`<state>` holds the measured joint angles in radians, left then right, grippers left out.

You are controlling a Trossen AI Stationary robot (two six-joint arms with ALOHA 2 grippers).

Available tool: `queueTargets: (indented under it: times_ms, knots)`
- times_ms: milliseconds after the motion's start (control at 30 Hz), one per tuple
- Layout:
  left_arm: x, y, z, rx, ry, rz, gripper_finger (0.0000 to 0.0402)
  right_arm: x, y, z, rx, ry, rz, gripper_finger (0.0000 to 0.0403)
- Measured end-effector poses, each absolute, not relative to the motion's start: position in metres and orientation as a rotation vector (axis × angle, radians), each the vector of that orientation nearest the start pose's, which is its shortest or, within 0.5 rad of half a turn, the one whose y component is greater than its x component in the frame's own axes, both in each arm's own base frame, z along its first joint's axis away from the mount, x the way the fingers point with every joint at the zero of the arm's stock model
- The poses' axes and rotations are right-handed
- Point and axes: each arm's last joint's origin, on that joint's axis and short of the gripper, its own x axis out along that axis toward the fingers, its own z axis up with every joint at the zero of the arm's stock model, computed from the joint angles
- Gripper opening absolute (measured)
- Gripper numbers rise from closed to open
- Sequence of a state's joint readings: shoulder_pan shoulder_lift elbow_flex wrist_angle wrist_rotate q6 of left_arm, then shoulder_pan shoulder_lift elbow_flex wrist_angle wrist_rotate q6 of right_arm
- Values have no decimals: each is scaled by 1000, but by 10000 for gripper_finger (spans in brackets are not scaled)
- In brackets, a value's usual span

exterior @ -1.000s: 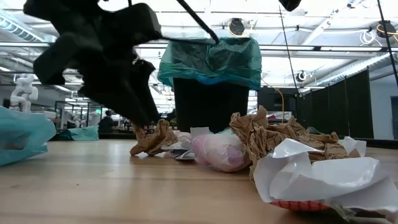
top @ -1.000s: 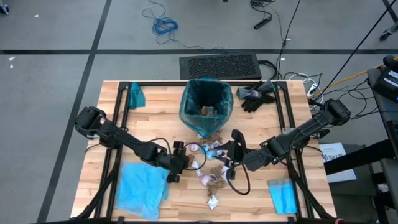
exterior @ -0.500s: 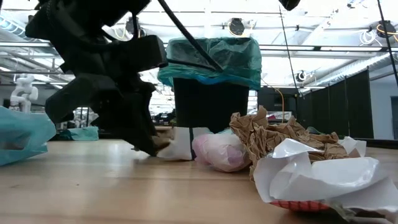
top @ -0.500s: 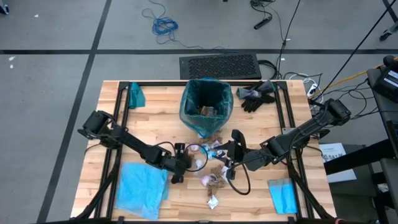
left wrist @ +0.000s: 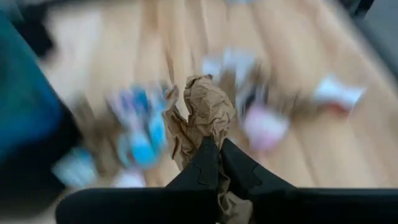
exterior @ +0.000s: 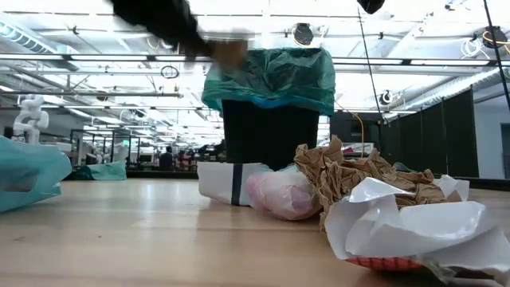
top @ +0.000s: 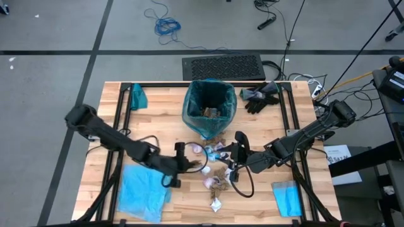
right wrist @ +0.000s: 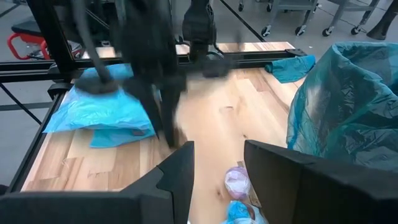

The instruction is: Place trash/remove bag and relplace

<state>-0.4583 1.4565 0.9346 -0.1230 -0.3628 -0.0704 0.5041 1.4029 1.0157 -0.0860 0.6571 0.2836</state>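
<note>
The trash [top: 218, 171] is a heap of brown paper wads and white and blue wrappers on the table in front of the bin [top: 209, 107], which is lined with the teal bag [exterior: 271, 76]. My left gripper [left wrist: 219, 144] is shut on one brown paper wad [left wrist: 208, 109] and shows blurred high in the low view [exterior: 199, 36]. My right gripper [right wrist: 217, 168] stands open just right of the heap [top: 232, 154], with nothing between its fingers. A sky-blue bag [top: 144, 189] lies flat at the near left. My left gripper pinches the brown paper wad by its near end [left wrist: 210, 138] between its two fingers. The fingers reach in from the table's left. Most of the wad sticks out past the fingertips. The wad [exterior: 231, 52] is lifted clear of the table, about level with the bin's rim.
Black gloves [top: 260, 96] lie at the far right of the bin, a teal cloth [top: 137, 96] at the far left, a small blue folded cloth [top: 287, 197] at the near right. A white wrapper [exterior: 227, 183] and crumpled paper [exterior: 406, 223] lie near the low camera.
My left gripper has shut on a brown paper wad at the left edge of the heap and has risen quickly with it, from table height to about the bin's rim. The wad is lifted clear; a white wrapper behind it now shows.
</note>
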Motion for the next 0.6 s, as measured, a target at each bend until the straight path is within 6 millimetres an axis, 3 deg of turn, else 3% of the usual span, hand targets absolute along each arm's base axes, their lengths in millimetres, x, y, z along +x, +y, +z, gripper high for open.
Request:
queueTargets:
  times_ms: [133,267,367,600]
  knots:
    - [273,-116,291,305,424,-38,2,277,132,286,20,369,-204,132]
    - [271,-88,327,402,344,61,1,276,133,286,20,369,-202,132]
    - [273,-58,343,416,354,116,1,276,134,286,21,369,-196,132]
    - [286,10,358,344,363,94,0,277,138,281,20,382,-189,132]
